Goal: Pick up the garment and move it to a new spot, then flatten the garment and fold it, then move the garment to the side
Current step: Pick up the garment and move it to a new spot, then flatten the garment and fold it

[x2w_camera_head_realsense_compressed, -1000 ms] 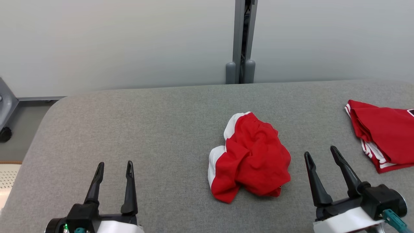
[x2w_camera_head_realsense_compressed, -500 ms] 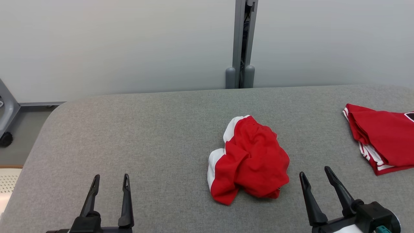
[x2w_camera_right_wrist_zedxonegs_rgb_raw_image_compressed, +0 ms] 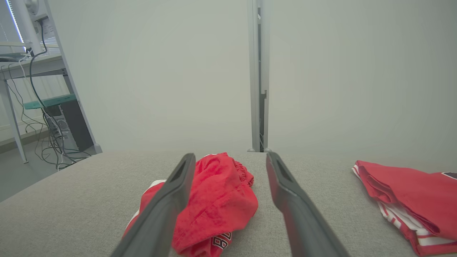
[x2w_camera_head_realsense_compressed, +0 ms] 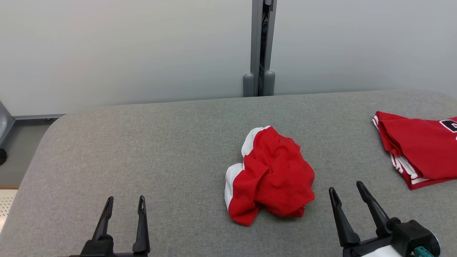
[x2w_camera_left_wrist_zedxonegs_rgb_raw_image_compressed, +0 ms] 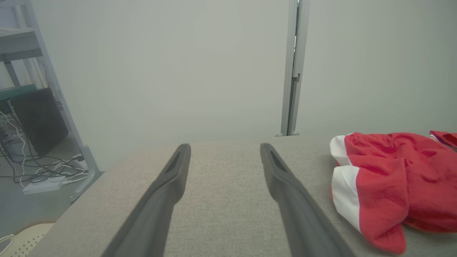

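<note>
Here, a crumpled red garment [x2w_camera_head_realsense_compressed: 269, 175] with white side panels lies in a heap near the middle of a grey padded table [x2w_camera_head_realsense_compressed: 142, 142], a little toward the robot's right. The robot's 2 grippers hang low over the table's near side, neither touching the cloth. The left gripper [x2w_camera_head_realsense_compressed: 126, 198] sits well apart from the heap, its 2 dark fingers spread wide with nothing between them. The right gripper [x2w_camera_head_realsense_compressed: 346, 186] is just beside the heap's near right edge, its fingers likewise wide and empty. A folded red garment [x2w_camera_head_realsense_compressed: 417, 150] with white stripes rests at the table's far right. To my eye the task stands at its very first step: the pick-up has not begun. The next move seems to call for the left gripper to swing in over the bunched cloth, drop onto a raised fold and close, with the right perhaps joining to lift
</note>
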### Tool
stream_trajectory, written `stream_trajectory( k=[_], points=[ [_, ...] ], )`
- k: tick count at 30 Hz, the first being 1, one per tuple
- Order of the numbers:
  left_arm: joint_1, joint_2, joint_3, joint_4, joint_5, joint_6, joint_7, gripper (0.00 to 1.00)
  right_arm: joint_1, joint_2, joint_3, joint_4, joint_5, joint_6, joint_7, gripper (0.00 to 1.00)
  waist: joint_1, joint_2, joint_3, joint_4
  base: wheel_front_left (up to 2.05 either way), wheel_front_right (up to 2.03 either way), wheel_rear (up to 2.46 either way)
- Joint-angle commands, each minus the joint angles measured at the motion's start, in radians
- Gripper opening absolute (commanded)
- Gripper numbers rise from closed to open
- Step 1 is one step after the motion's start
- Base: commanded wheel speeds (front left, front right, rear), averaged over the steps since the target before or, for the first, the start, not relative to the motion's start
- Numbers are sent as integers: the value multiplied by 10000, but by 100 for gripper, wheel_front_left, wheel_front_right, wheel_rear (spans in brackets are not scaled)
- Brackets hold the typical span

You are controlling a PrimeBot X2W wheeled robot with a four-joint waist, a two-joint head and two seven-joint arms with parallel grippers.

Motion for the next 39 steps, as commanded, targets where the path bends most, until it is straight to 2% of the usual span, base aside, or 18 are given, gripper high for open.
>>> stream_trajectory(
  k=[1,23,32,39],
  points=[
    [-3,3,50,18,69,-46,-57,100,-11,-26,3,30,33,-3,-2,100,0,0,1,-5,0,0,0],
    [-184,-144,-123,406,133,-400,-50,100,-249,-26,98,-5,-37,-3,-2,100,0,0,72,-126,0,0,0],
    [-931,-146,-1088,1414,-25,-1034,-51,100,-567,-30,-5,-128,-119,-3,-1,100,0,0,458,-417,0,0,0],
    [-1533,-145,-1744,2226,-317,-1166,-49,100,-626,-32,-30,-132,-219,-3,-1,100,0,0,630,-630,0,0,0]
  ],
)
